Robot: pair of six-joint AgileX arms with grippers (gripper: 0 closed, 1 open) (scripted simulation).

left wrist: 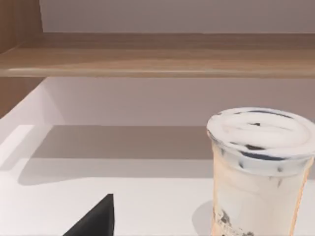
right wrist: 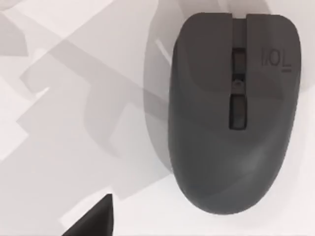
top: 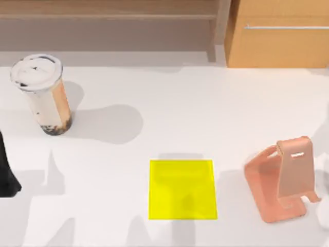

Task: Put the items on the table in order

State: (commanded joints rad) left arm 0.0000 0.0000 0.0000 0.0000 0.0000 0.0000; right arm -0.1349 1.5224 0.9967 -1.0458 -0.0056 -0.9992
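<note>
A clear cup of brown bubble tea (top: 43, 95) with a white lid stands upright at the far left of the white table (top: 205, 113). The left wrist view has the same cup (left wrist: 258, 172) close ahead, beyond a dark part of my left gripper (left wrist: 96, 221). My left arm (top: 6, 177) sits at the table's left edge, nearer than the cup. A dark grey computer mouse (right wrist: 231, 108) lies flat on the table in the right wrist view. My right gripper (right wrist: 93, 221) hovers over the table beside it, not touching it.
A yellow square mat (top: 181, 189) lies flat at the front middle. To its right stands a pink phone stand (top: 285, 177). A wooden cabinet (top: 277, 33) and a low shelf (top: 108, 20) run along the back edge.
</note>
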